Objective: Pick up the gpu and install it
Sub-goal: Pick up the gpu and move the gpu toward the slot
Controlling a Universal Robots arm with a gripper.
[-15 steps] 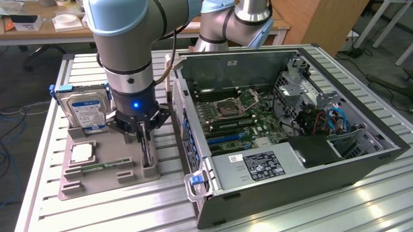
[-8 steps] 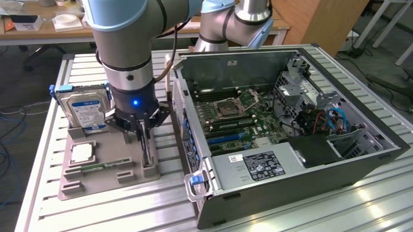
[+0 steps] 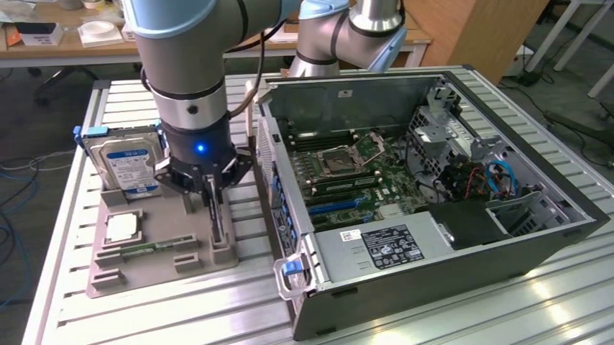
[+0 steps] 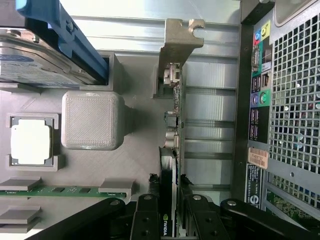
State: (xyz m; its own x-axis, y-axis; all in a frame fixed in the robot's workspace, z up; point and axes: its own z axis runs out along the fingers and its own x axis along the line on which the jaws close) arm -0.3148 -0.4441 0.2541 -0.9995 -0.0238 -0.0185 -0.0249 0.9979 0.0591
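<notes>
Between your gripper's [image 4: 170, 198] black fingers [image 4: 146, 220], closed narrowly on both faces, stands the gpu [image 4: 173, 125], a flat green circuit-board card seen edge-on, with a black cooler and a silver metal end bracket. It sits upright in the grey moulded plastic tray [image 4: 136, 167], its bracket at the end away from the fingers. On one side of the fingers the tray holds a narrow green memory stick [image 4: 55, 190], a square silver processor chip [image 4: 31, 141] and a blue-labelled silver hard drive [image 3: 129, 162]. Just beside them on the other side stands the open black computer case [image 3: 432, 180].
</notes>
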